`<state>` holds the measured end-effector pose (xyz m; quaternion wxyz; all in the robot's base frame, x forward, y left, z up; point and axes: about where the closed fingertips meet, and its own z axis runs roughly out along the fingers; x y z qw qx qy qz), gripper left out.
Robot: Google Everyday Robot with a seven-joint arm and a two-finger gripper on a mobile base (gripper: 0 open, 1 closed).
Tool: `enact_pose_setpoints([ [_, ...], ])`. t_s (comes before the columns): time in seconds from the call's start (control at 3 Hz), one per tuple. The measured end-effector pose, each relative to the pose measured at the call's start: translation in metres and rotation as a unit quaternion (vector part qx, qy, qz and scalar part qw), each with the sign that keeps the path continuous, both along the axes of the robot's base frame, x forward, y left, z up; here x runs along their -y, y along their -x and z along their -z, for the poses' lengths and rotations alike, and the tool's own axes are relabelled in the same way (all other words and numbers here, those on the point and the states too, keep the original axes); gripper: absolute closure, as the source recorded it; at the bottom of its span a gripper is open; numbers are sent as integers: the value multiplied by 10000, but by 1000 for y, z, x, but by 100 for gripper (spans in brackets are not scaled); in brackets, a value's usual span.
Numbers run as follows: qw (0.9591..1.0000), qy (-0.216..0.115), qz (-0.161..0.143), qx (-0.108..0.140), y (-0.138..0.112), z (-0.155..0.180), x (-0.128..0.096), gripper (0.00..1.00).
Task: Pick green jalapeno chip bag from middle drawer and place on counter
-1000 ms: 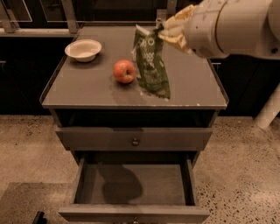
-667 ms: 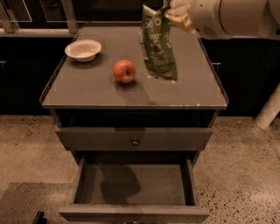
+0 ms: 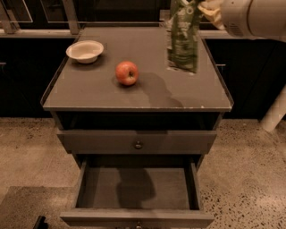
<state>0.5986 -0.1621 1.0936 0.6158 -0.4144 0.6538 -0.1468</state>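
Camera view from my seat: the gripper (image 3: 202, 8) is way up and to the right of the red apple (image 3: 127, 73), right at the top edge, and it's pinched tight on the top of the green jalapeno chip bag (image 3: 182, 40). The bag hangs down from it upright, crinkly green with white print, well apart from the apple.

> ok but is the bag actually down on the counter?

Honestly I can't tell. Its bottom edge is over the counter (image 3: 89, 91), back and to the right of the apple. Whether it touches the surface or floats just above it, no idea from this angle. There's a dark shadow on the top between the apple and the bag, just right of the apple.

> what else is around the apple?

The apple sits upright on the counter, about the middle. A small white bowl (image 3: 85, 50) is behind it to the left, near but not touching. The big pale arm (image 3: 257, 18) comes in from the right, higher than the apple and past the bag.

> and the drawers?

Straight below the apple, under the counter's scuffed front edge, there's another drawer front (image 3: 98, 142) with a little round knob (image 3: 138, 145). Below that, the middle drawer (image 3: 174, 188) is pulled out toward me, with a shadow on its flat bottom. Speckled floor (image 3: 250, 179) lies either side, well below the apple.
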Motion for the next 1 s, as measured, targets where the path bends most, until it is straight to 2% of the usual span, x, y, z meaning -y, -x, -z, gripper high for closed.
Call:
enact_pose_setpoints([
  [0.33, 9983, -543, 212, -3, -11, 36, 37, 100],
  [0.67, 9978, -612, 243, -17, -8, 40, 43, 100],
  [1.0, 9978, -609, 241, -15, -8, 40, 43, 81],
])
